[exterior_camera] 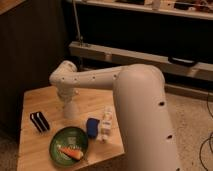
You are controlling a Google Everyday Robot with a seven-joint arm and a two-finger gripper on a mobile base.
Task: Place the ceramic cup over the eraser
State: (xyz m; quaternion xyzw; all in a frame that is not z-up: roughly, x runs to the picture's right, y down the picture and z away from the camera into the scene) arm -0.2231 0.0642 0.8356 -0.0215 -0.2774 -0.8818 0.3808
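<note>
The ceramic cup (70, 109) is small, white and tapered. It is upside down, wide end down, right under the end of my white arm, over the middle of the wooden table (30, 150). My gripper (67, 99) sits on top of the cup, mostly hidden by the wrist. The eraser (39, 122), a flat black oblong with pale stripes, lies on the table to the left of the cup and a little nearer, about a cup's width from it.
A green plate (56, 142) with an orange piece of food (70, 152) lies at the front. A blue rounded block (92, 127) and a small white labelled bottle (106, 124) stand to the right. Dark cabinets and a shelf rail stand behind.
</note>
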